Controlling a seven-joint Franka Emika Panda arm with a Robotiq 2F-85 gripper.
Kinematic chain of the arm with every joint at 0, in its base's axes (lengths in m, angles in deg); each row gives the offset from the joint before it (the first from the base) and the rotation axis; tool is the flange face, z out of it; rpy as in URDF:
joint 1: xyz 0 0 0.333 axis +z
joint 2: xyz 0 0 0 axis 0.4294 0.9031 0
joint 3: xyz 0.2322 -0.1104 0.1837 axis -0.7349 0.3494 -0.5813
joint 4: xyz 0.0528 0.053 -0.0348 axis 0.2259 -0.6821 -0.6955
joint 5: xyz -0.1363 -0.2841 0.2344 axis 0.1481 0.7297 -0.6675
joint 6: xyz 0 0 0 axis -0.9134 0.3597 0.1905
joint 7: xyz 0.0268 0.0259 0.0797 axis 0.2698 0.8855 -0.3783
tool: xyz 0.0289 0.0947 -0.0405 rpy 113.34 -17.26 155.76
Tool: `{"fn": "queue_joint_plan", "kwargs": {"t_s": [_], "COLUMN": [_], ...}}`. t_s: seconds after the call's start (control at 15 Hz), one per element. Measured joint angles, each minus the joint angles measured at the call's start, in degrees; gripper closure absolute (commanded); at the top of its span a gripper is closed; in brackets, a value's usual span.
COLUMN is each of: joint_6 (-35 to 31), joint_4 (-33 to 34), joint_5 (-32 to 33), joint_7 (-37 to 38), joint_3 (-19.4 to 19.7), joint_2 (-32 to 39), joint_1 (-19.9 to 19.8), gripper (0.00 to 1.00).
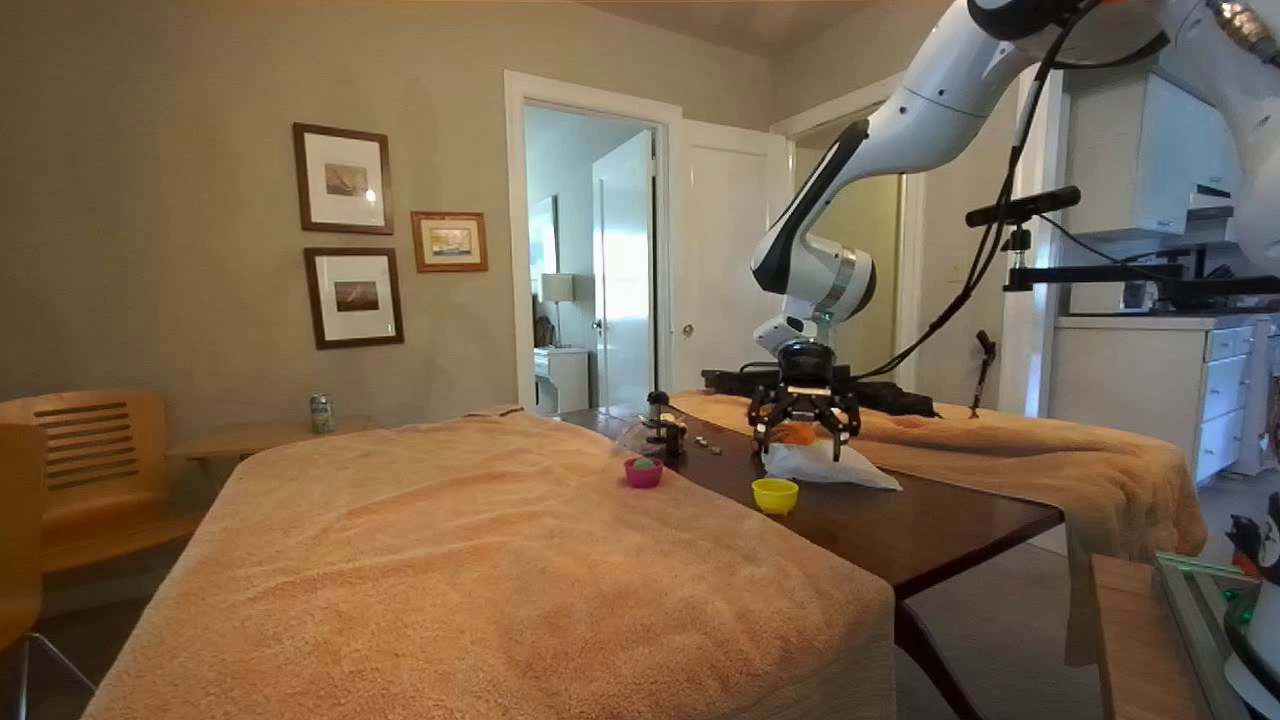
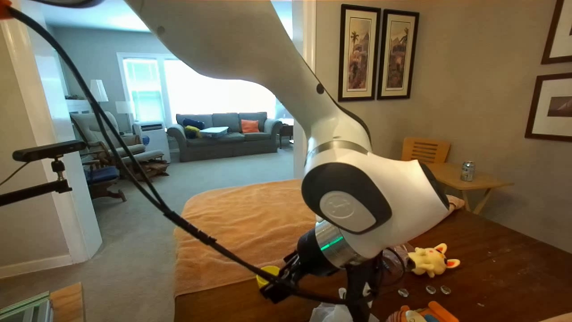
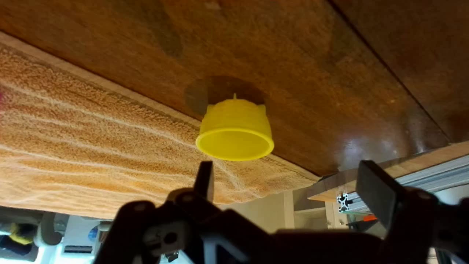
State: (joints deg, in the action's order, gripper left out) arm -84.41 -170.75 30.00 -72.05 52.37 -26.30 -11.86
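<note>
My gripper (image 1: pixel 800 447) hangs above the dark wooden table with its fingers spread. In the wrist view the finger pads (image 3: pixel 377 194) stand far apart and nothing is between them. A small yellow cup (image 3: pixel 234 115) with little feet is nearest to the gripper, beyond the fingertips and apart from them. It stands upright on the bare wood beside the towel's edge, and the same cup (image 1: pixel 775 496) shows in an exterior view. A white bag (image 1: pixel 835 468) and an orange item (image 1: pixel 795 434) appear behind the fingers; whether they touch cannot be told. In an exterior view one finger partly covers the cup (image 2: pixel 269 271).
Orange towels (image 1: pixel 480 560) cover both sides of the table (image 1: pixel 960 530). A pink bowl (image 1: pixel 643 478) with something green inside sits at the near towel's edge. A pale yellow toy (image 2: pixel 431 260), several glass pebbles (image 2: pixel 430 290) and an orange toy (image 2: pixel 440 311) lie on the wood.
</note>
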Motion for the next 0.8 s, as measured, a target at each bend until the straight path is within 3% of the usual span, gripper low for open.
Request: {"fn": "queue_joint_plan", "kwargs": {"t_s": [0.33, 0.8], "joint_6": [-3.45, -9.60], "joint_4": [-0.20, -1.68], "joint_5": [-0.77, -2.94], "joint_7": [1.47, 4.71], "joint_3": [5.52, 7.54], "joint_2": [-0.25, -0.07], "joint_1": [7.08, 13.71], "gripper": [0.00, 0.00]}}
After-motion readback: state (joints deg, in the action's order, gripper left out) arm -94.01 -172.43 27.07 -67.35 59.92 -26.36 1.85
